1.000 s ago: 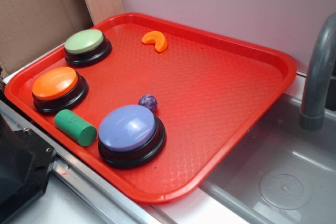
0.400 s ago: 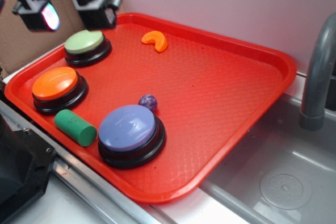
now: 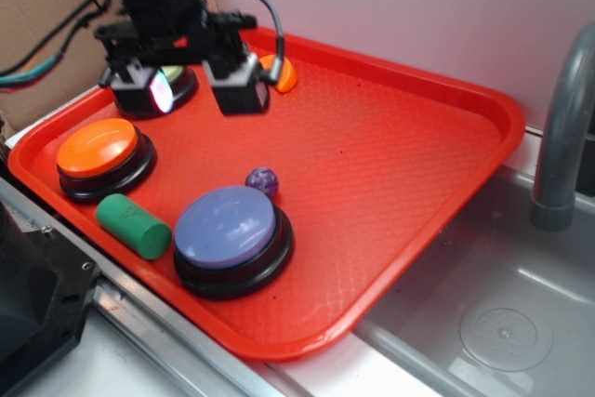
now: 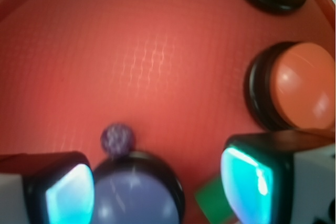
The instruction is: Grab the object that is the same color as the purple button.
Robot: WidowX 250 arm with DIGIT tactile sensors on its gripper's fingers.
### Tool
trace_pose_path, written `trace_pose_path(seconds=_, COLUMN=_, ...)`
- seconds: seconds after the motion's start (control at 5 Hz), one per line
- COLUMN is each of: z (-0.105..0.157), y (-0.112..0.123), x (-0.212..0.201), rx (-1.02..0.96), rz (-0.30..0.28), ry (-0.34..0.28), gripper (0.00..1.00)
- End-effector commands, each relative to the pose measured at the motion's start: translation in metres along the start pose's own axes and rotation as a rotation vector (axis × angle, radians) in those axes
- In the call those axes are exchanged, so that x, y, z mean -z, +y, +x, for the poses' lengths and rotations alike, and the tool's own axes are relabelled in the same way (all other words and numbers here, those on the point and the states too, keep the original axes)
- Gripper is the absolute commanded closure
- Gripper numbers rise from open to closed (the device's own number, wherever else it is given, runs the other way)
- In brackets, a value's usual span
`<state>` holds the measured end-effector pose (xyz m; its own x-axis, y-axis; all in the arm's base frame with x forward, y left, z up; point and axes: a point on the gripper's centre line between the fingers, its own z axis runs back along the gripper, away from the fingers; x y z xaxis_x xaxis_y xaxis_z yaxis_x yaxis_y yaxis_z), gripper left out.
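Note:
A small dark-purple marbled ball [image 3: 262,180] lies on the red tray [image 3: 390,165], touching the far rim of the large lavender-purple button [image 3: 226,227]. In the wrist view the ball [image 4: 117,139] sits just above the purple button [image 4: 134,195]. My gripper [image 3: 197,88] hangs open and empty above the tray's left middle, near the purple button and the ball. In the wrist view my gripper [image 4: 157,187] frames the purple button between its two pads.
An orange button [image 3: 98,149] and a green cylinder [image 3: 135,226] stand at the tray's left front. An orange wedge [image 3: 282,73] lies at the back, partly behind my gripper. A grey sink [image 3: 483,313] and faucet [image 3: 562,137] are at the right.
My gripper has come in from the upper left and moved down and right over the tray, now partly hiding the green button in the exterior view. The ball and buttons have not moved.

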<state>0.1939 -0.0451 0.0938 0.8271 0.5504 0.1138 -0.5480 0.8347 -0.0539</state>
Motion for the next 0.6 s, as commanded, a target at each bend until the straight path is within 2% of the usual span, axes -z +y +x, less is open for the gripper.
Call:
trace_pose_path(seconds=0.0, z=0.010, y=-0.011, x=0.023, rx=-0.010, rz=-0.019, ry=-0.007, gripper=0.00)
trace_pose_path(seconds=0.4, z=0.010, y=-0.029, x=0.049, rx=0.005, rz=-0.040, ry=-0.016, gripper=0.00)
